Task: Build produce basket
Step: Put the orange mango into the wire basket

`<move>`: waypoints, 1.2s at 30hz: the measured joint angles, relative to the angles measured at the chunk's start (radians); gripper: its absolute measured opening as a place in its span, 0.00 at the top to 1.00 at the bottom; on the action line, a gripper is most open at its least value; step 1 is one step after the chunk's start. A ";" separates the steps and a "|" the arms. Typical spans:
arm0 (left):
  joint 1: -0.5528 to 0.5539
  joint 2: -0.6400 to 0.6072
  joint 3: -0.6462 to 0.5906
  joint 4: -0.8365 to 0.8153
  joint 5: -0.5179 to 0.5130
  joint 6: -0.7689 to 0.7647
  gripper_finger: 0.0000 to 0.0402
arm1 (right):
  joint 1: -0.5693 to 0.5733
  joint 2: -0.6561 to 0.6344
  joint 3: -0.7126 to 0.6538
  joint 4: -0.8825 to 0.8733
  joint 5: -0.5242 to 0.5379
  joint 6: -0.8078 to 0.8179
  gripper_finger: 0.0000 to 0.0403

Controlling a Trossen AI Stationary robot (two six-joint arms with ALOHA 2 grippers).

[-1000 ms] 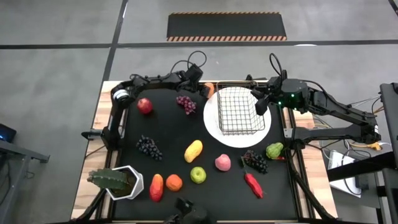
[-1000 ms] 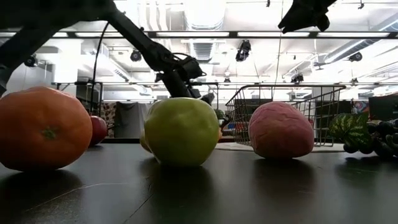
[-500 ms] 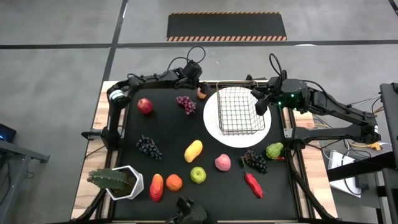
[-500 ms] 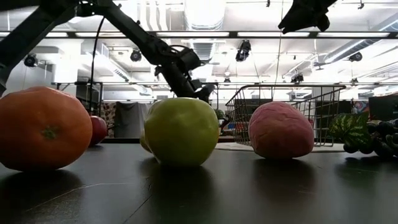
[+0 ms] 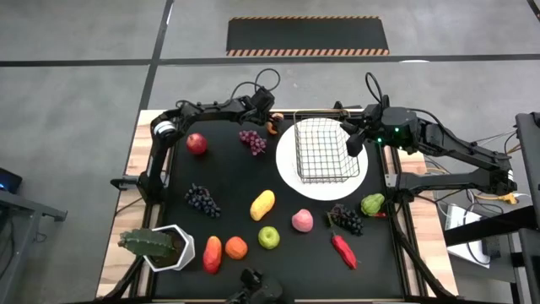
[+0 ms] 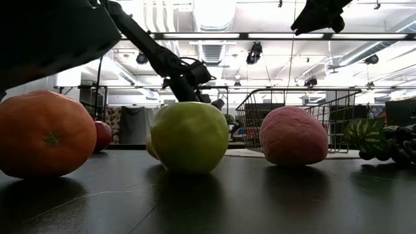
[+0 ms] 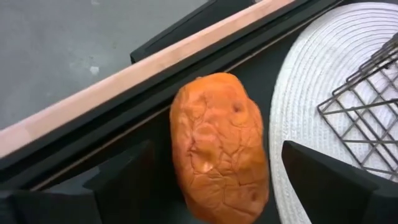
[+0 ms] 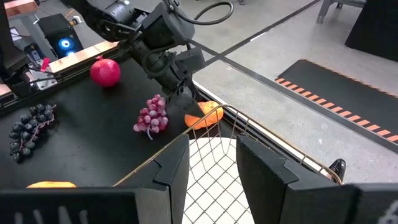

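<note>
Since a moment ago, only the left gripper [image 5: 268,125] and the orange fruit have shifted, the gripper dipping back toward the fruit [image 7: 221,146] just beside the white plate [image 5: 288,173]; its fingers [image 7: 121,180] are spread on either side of that fruit and not yet closed. The right gripper [image 5: 353,137] hovers over the basket [image 5: 327,150], fingers apart, holding nothing. By my reading the task has barely begun: the basket, sitting on the plate, looks empty. Near the plate lie purple grapes [image 5: 252,140], dark grapes, mango and peach; farther off lie a red apple, green apple [image 5: 268,237] and red pepper [image 5: 342,248].
</note>
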 joint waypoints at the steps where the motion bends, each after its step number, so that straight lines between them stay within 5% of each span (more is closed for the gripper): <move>1: -0.002 0.002 0.000 0.001 0.000 0.001 0.18 | 0.000 0.000 0.000 0.000 0.000 0.000 0.70; 14: -0.018 0.013 -0.004 0.001 -0.006 -0.003 0.57 | 0.000 0.000 0.000 0.000 -0.010 -0.031 0.70; 23: -0.018 -0.004 -0.007 -0.004 -0.032 0.054 0.63 | 0.000 -0.002 0.000 -0.006 -0.031 -0.099 0.70; 31: -0.036 -0.304 0.002 0.015 -0.141 0.306 0.63 | 0.000 -0.001 -0.001 0.006 -0.032 -0.135 0.70; 36: -0.144 -0.468 -0.045 0.029 0.049 0.562 0.63 | 0.000 -0.001 -0.058 0.095 -0.192 -0.128 0.64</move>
